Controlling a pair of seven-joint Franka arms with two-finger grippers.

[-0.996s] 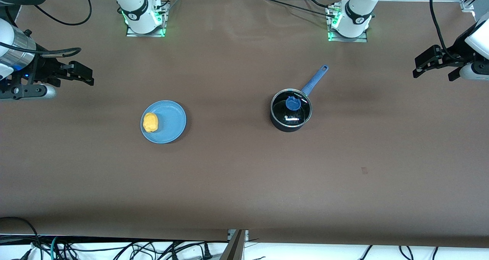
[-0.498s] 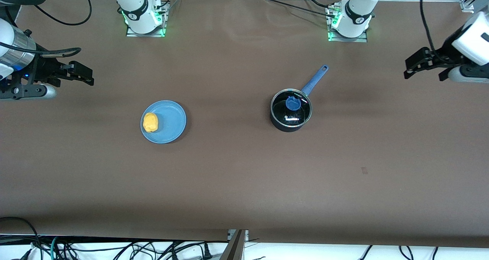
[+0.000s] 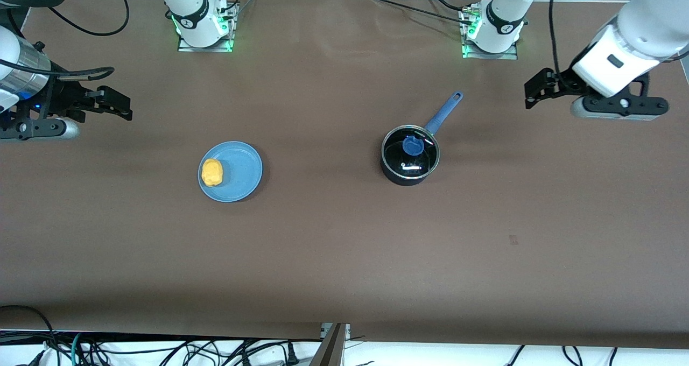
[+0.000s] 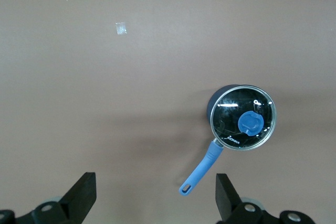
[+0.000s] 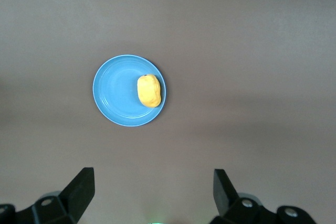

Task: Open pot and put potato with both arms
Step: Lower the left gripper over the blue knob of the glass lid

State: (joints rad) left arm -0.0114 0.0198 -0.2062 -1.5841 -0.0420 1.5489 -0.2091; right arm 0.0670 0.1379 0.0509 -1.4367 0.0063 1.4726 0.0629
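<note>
The black pot (image 3: 410, 159) stands on the table with its glass lid and blue knob (image 3: 413, 146) on, its blue handle (image 3: 443, 112) pointing toward the left arm's base. The potato (image 3: 211, 172) lies on a light-blue plate (image 3: 243, 168) toward the right arm's end. My left gripper (image 3: 532, 96) hovers open and empty over bare table between the pot and the left arm's end. In the left wrist view the pot (image 4: 231, 109) and handle (image 4: 202, 167) show ahead of the left gripper (image 4: 156, 203). My right gripper (image 3: 122, 106) waits open at the right arm's end. The right wrist view shows the right gripper (image 5: 152, 195), potato (image 5: 148, 90) and plate (image 5: 118, 93).
A brown cloth covers the table (image 3: 344, 247). Both arm bases (image 3: 203, 27) stand on it along the edge farthest from the front camera. A small pale mark (image 3: 513, 240) lies on the cloth, nearer the front camera than the pot. Cables hang below the near edge.
My left arm has swung in from the left arm's end of the table toward the pot, jaws still open. The right arm, pot and potato have not moved.
</note>
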